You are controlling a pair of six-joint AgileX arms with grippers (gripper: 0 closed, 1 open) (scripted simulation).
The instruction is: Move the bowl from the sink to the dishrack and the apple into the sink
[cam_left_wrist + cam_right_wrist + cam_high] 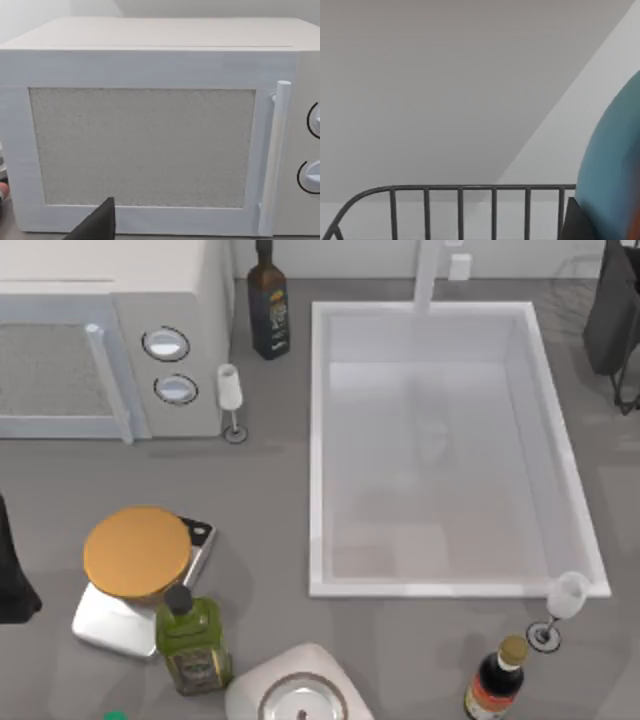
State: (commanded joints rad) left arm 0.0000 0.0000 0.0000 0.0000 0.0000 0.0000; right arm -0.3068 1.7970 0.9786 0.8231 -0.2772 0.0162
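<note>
The sink (320,450) is a white basin in the middle of the table with nothing lying in it. My right arm (612,320) reaches over the wire dishrack (575,270) at the far right corner. In the right wrist view the blue bowl (615,170) sits close to the camera, against a dark finger (569,222) of the gripper and above the dishrack's rail (460,189). My left arm (12,575) is at the table's left edge; one dark fingertip (100,222) shows in front of the microwave. The apple is out of view.
A white microwave (110,340) fills the far left. A dark bottle (268,305) and a wine glass (231,400) stand beside it. An orange-lidded container (137,552), a green bottle (190,640), a white round appliance (300,690), a dark sauce bottle (495,680) and a second glass (562,605) line the front.
</note>
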